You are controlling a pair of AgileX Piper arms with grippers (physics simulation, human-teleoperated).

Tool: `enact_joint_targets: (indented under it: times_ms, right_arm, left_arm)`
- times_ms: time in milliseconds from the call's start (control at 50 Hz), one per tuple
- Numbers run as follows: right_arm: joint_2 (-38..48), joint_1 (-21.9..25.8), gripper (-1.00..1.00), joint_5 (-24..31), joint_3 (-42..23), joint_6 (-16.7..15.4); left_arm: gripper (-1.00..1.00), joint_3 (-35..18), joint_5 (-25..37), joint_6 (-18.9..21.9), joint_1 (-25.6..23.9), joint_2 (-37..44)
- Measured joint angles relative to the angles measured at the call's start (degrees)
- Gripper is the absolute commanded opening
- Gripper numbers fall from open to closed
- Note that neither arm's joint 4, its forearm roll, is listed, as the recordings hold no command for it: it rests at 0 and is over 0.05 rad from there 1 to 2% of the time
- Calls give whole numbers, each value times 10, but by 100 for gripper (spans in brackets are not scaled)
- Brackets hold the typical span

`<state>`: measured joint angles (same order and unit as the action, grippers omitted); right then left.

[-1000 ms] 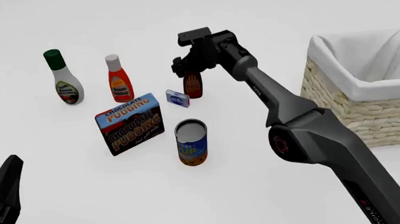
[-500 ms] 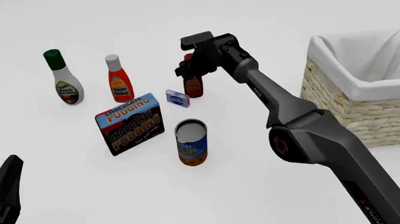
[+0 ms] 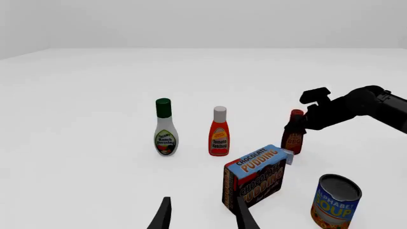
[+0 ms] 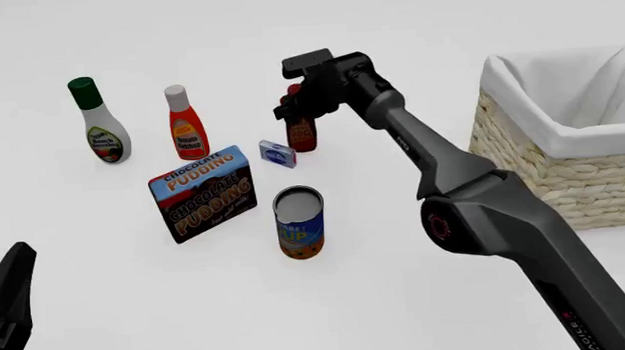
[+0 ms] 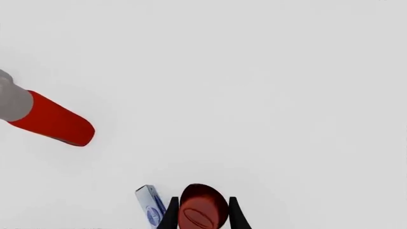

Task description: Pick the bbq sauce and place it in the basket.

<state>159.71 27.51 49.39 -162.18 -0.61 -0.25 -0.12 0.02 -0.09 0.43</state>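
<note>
Right gripper (image 4: 293, 104) has dropped over the bbq sauce (image 4: 301, 132) since a second ago and now stays put, fingers flanking the red cap (image 5: 203, 209), apparently clamped. Bottle stands on table directly beneath it. Judged next: lift toward basket (image 4: 526, 160), right of hand.

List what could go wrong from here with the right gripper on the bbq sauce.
1. The right gripper flanks only the top of the bbq sauce, near its red cap; such a high hold may let the bottle swing or slip when lifted.
2. The small blue box stands right beside the bottle and could get knocked over.
3. The basket has a high rim, so a low carry might clip the bottle against it.
</note>
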Motion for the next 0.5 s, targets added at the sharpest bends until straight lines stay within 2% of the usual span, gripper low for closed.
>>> enact_joint_targets:
  times_ms: [500]
  right_arm:
    - [-23,-17,-100,14,3,-14]
  left_arm:
    - [100,0,0,0,0,0]
